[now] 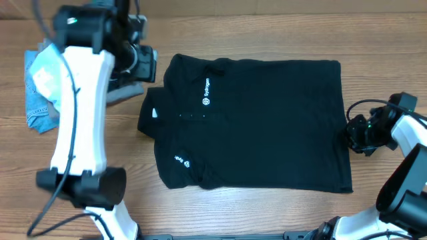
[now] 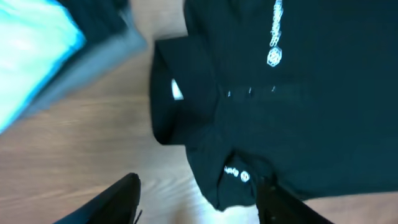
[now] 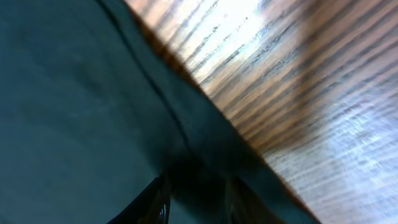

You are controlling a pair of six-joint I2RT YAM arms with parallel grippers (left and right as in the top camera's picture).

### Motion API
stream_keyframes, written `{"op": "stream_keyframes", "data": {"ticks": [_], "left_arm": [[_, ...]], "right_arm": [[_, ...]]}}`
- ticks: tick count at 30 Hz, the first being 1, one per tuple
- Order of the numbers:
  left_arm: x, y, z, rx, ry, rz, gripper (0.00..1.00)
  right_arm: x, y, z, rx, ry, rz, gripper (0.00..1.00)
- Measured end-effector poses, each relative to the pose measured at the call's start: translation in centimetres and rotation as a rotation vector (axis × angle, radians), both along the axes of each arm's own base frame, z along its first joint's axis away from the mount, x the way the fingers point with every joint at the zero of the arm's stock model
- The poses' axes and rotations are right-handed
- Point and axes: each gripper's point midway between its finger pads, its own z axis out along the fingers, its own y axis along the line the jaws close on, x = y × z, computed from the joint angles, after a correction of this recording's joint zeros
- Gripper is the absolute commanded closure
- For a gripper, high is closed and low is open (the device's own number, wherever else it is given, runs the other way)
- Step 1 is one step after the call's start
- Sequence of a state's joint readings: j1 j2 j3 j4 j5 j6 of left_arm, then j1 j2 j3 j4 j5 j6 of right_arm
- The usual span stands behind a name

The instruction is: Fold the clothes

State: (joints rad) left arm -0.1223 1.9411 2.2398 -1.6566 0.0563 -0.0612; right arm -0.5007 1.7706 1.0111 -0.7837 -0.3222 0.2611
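Flat on the table [image 1: 220, 213], front up: black polo shirt [image 1: 260, 127], collar [image 2: 186, 118] end toward the left gripper [image 1: 148, 65], hem at the right gripper [image 1: 352, 132]. Left fingers [image 2: 118, 199] spread wide, empty, hovering high near the collar. Right fingers [image 3: 152, 205] astride the hem edge, dark cloth between them; cannot tell whether pinched or loose. Beside the left gripper, away from the shirt: grey folded garment [image 1: 123, 92], then light blue T-shirt [image 1: 40, 77].

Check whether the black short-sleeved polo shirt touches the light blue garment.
Apart. Overhead, a grey folded garment lies between black polo shirt and light blue garment.
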Motion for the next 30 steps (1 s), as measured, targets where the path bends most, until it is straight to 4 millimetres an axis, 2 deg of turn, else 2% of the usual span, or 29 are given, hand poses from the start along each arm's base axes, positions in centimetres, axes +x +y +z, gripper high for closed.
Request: {"op": "stream_keyframes", "data": {"ticks": [4, 8, 9, 15, 18, 21, 22, 23, 25, 27, 30], "left_arm": [[0.0, -0.6, -6.1, -0.017, 0.133, -0.005, 0.37], [-0.8, -1.3, -12.1, -0.054, 0.215, -0.009, 0.36], [-1.0, -1.4, -13.1, -0.058, 0.225, -0.01, 0.36], [-3.8, -1.4, -20.9, -0.071, 0.298, -0.01, 0.32], [-5.3, -1.3, -23.5, -0.071, 0.317, -0.01, 0.32], [-5.7, -1.3, -24.5, -0.077, 0.301, -0.01, 0.32], [-5.8, -1.3, -24.6, -0.078, 0.293, -0.011, 0.32], [-5.8, -1.3, -24.6, -0.079, 0.284, -0.012, 0.32], [-5.8, -1.3, -24.6, -0.08, 0.276, -0.012, 0.33], [-5.8, -1.3, -24.6, -0.08, 0.273, -0.012, 0.33], [-5.8, -1.3, -24.6, -0.079, 0.273, -0.012, 0.34]], "right_arm": [[0.5, -0.1, -0.2, -0.003, -0.021, 0.001, 0.73], [0.9, -0.2, -0.2, -0.008, -0.04, 0.006, 0.94], [1.1, -0.2, -0.2, -0.011, -0.046, 0.008, 0.96], [2.0, -0.6, 0.1, -0.028, -0.08, 0.006, 0.96], [2.8, -1.3, 1.3, -0.035, -0.093, 0.0, 0.96], [4.8, -2.9, 3.9, -0.066, -0.145, -0.009, 0.96], [5.4, -3.4, 4.8, -0.078, -0.164, -0.012, 0.87], [5.9, -3.8, 5.7, -0.087, -0.175, -0.019, 0.7], [6.0, -4.0, 6.7, -0.092, -0.167, -0.017, 0.64], [5.1, -3.6, 6.7, -0.076, -0.123, -0.016, 0.6], [1.3, -1.7, 5.9, 0.001, 0.044, -0.019, 0.61]]}}
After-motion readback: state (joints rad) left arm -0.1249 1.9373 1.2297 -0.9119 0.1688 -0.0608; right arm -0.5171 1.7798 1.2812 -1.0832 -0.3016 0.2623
